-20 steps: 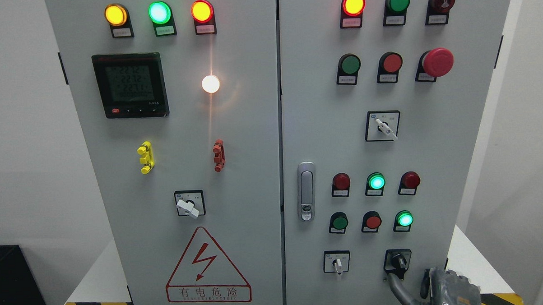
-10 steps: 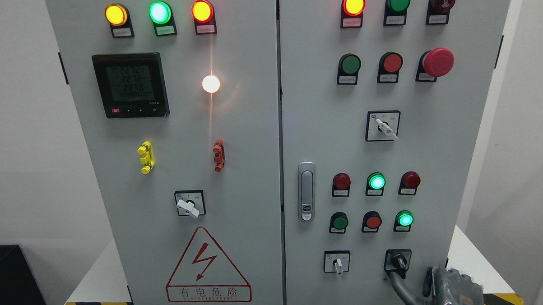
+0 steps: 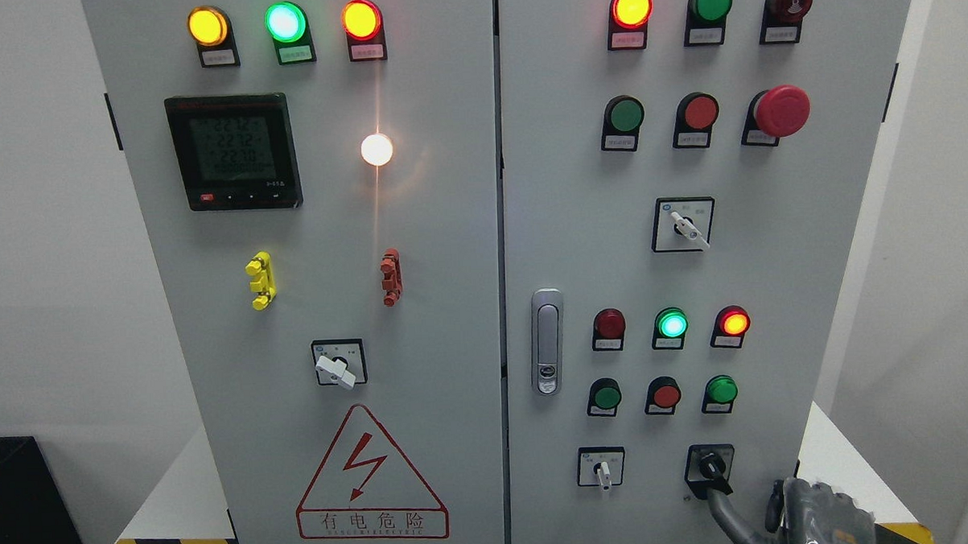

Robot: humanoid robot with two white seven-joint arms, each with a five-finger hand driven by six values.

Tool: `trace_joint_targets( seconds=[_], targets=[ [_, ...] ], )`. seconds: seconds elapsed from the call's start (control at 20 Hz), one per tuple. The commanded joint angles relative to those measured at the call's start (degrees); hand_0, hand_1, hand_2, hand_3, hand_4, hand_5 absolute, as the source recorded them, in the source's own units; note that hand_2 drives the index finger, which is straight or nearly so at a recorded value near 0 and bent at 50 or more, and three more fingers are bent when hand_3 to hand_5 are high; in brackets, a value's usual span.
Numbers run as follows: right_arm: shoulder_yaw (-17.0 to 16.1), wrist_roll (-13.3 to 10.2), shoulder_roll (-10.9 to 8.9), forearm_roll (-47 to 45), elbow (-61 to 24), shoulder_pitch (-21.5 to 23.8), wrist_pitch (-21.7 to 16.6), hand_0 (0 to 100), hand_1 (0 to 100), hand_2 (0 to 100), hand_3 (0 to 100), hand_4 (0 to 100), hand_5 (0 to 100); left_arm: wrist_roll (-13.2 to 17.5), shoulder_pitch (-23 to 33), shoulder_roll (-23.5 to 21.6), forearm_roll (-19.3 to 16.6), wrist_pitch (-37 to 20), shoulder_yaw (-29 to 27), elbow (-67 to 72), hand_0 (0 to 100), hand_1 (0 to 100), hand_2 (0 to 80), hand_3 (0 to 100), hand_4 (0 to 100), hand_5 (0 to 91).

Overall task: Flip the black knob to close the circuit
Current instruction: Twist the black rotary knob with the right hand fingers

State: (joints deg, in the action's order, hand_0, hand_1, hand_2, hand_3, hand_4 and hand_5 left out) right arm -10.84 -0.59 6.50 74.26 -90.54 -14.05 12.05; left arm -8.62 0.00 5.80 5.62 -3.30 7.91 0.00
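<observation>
One hand, the right hand (image 3: 814, 514), enters at the lower right corner, grey and partly cut off by the frame; one long finger (image 3: 730, 515) reaches up and left so that its tip touches the lower edge of the black knob (image 3: 710, 465), the other fingers curled low by the palm, nothing clasped. Black knob: lowest right control on the right door of the cabinet (image 3: 482, 224), set on a black square plate, its pointer tilted toward the lower right. White switch (image 3: 603, 469): beside it to the left, handle pointing down. Row above: green button (image 3: 607, 396), red button (image 3: 665, 394), unlit green lamp (image 3: 722, 389). Next row up: dark red lamp (image 3: 609, 324), lit green lamp (image 3: 671, 323), lit red lamp (image 3: 734, 323). Door latch (image 3: 546, 342): silver, upright, near the seam between the doors. Higher on the right door: a second white switch (image 3: 686, 226), then a red mushroom button (image 3: 780, 110). Left door: warning triangle (image 3: 369, 473) with a red bolt at the bottom, a white-handled switch (image 3: 337, 364) above it, a meter (image 3: 233, 152) with a lit screen, and a bright white lamp (image 3: 377, 149). Top row, left door: three lit lamps, yellow, green, red.
</observation>
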Motion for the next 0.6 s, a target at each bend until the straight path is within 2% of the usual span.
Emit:
trace_joint_targets(
  seconds=[0.0, 0.55],
  targets=[
    [-1.29, -0.72, -0.08, -0.34, -0.42, -0.28, -0.36, 0, 1, 83, 100, 98, 100, 0.01, 1.23, 0.0, 0.0, 0.05, 0.0, -1.67, 12, 56, 0.0, 0, 0, 0.0],
    [-1.11, -0.9, -0.08, -2.19, -0.6, -0.45, -0.71, 0, 0, 82, 100, 97, 100, 0.01, 1.32, 0.0, 0.0, 0.05, 0.0, -1.67, 12, 56, 0.0, 0, 0, 0.0]
  ],
)
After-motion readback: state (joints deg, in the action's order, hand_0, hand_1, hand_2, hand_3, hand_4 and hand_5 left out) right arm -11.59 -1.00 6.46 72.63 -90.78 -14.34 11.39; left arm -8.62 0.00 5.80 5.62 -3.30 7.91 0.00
